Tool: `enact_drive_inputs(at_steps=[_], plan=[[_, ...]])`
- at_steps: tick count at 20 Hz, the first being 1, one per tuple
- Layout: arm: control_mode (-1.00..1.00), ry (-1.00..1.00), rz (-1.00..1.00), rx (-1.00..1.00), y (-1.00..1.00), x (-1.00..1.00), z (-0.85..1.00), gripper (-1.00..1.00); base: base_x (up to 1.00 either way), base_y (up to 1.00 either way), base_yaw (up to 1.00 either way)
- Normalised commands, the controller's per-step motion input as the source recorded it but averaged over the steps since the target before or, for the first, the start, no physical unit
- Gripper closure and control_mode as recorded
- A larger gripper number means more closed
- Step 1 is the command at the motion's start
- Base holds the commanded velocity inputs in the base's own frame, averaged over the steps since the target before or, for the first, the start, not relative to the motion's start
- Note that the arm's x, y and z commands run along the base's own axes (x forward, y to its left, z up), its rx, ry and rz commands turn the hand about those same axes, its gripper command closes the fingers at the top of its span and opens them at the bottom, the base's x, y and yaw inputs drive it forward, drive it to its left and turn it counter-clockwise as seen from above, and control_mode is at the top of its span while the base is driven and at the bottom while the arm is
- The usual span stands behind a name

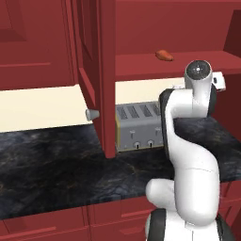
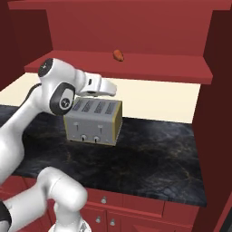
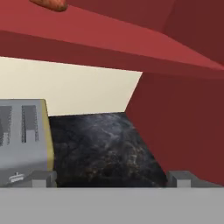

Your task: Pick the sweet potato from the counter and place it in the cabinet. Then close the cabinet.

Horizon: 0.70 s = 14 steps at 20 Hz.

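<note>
Fingers apart, wide gap between the two tips, nothing between them; gripper empty, looking over the counter beside the toaster. In the hand view the toaster's grey side with slots sits at left, dark marbled stone in the middle, red cabinet side wall at right, shelf's top surface and front edge across the top.

Left base view, left to right: closed red cabinet door far left, cream back wall below it, then the open door edge-on with a grey knob sticking out on its left. Toaster just right of the door, standing on the counter. Sweet potato lies on the cabinet shelf, above and right of the toaster. White arm rises from lower right, partly covering the toaster's right end.

Right base view: arm at left, hand reaching over the toaster top, below the shelf. Sweet potato on the shelf, near the middle, well above the hand. Counter runs right to the cabinet side panel. Drawer fronts with small knobs below the counter edge
</note>
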Motion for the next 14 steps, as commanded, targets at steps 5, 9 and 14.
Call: enact_drive_inputs(at_steps=[5,9,14], plan=[[-1.00,-0.31,-0.03,0.00,-0.08,-1.00,-0.40,-1.00,0.00,0.00,0.00],[-1.00,-0.29,0.00,0.00,-0.13,-1.00,-0.36,-1.00,0.00,0.00,0.00],[-1.00,-0.44,0.00,0.00,-0.15,-1.00,-0.20,-1.00,0.00,0.00,0.00]])
